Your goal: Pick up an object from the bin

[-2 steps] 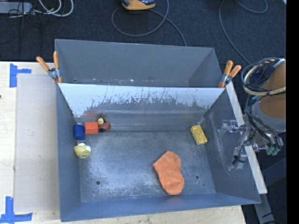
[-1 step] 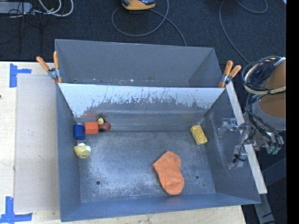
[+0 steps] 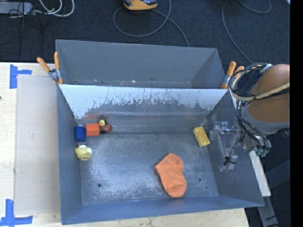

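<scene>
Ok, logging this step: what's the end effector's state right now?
Cannot be told for the end effector; it hangs by the bin's right wall, near the yellow block.

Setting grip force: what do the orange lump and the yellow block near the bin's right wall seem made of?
Orange lump: likely soft cloth or foam, matt, judging by its rounded, slumped outline. Yellow block: probably hard plastic or painted wood, given its straight edges and slight sheen; which of the two is unclear.
</scene>
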Controlling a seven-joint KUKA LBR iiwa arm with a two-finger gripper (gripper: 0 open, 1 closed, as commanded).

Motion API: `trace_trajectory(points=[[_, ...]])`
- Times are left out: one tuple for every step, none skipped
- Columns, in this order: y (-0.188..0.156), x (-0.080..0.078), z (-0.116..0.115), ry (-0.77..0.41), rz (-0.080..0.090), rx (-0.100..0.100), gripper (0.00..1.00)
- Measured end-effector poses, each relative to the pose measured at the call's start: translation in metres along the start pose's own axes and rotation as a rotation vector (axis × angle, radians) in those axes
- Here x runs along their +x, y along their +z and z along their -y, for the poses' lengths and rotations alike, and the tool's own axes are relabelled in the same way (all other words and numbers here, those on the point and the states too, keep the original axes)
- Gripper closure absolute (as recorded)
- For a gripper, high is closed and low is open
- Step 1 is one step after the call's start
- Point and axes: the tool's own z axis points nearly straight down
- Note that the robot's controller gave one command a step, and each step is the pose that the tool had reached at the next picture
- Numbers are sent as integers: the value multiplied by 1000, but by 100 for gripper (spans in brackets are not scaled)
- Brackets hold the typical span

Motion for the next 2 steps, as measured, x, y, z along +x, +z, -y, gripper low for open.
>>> trace_trajectory(points=[[39, 19, -43, -28, -7, -1, 0], [79, 26, -77, -109, -2, -3, 0]])
